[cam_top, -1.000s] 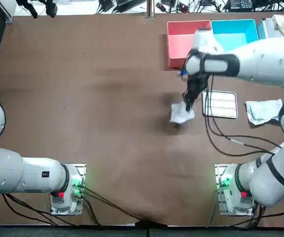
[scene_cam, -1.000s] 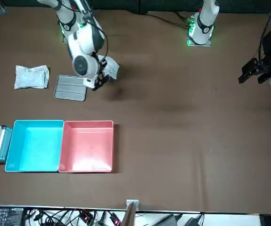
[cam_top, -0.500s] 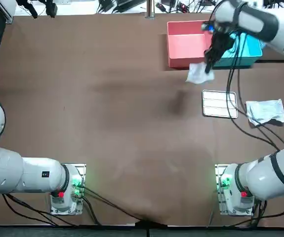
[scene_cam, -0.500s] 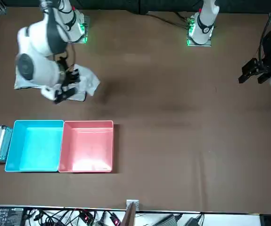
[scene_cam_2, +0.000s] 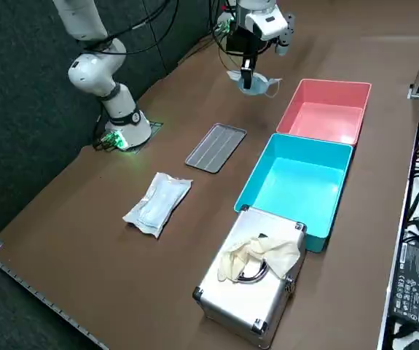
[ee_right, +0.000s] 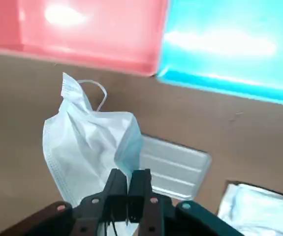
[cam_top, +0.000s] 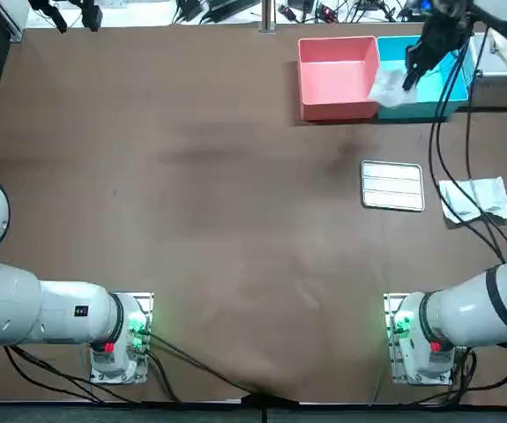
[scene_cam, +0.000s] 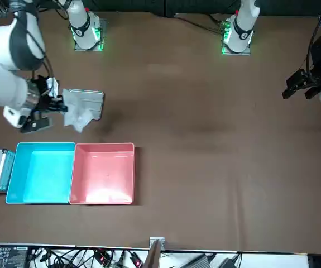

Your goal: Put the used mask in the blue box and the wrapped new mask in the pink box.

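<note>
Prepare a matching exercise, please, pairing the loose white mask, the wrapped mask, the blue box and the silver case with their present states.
1. loose white face mask
2. plastic-wrapped new mask
3. blue plastic box
4. silver metal case

a. empty
b. lying on the brown table
c. pale crumpled item on its lid
d. hanging from the right gripper, which is shut on it

Pairs: 1-d, 2-b, 3-a, 4-c.

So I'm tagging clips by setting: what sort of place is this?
Likely a robotics lab: arm bases fixed to a brown table, cables and electronics along its edge, and the right gripper, raised near the blue box and pink box, shut on a used mask.
</note>
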Controlling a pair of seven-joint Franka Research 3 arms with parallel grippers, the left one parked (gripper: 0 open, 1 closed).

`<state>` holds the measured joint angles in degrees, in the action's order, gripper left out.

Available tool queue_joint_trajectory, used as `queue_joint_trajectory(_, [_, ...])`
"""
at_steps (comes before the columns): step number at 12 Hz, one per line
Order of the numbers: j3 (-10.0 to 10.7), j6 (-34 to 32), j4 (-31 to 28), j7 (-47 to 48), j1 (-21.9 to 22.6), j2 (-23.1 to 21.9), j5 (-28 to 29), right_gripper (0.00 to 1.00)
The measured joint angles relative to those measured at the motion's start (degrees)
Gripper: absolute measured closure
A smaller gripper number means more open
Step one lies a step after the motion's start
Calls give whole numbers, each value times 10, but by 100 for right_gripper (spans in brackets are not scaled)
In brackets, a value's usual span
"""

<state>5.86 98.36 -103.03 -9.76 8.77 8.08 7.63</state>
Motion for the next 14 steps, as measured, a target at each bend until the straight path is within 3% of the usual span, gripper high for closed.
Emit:
queue_joint_trajectory(5, [1,25,84,1,-79,66,-10,98])
queue_joint_trajectory(10, [12,87,200,8,-101,206,-10,98])
queue_joint_trajectory(11, [14,117,233,15,-109,255,-10,98])
queue_joint_trajectory(14, [15,164,253,35,-120,306,-10,98])
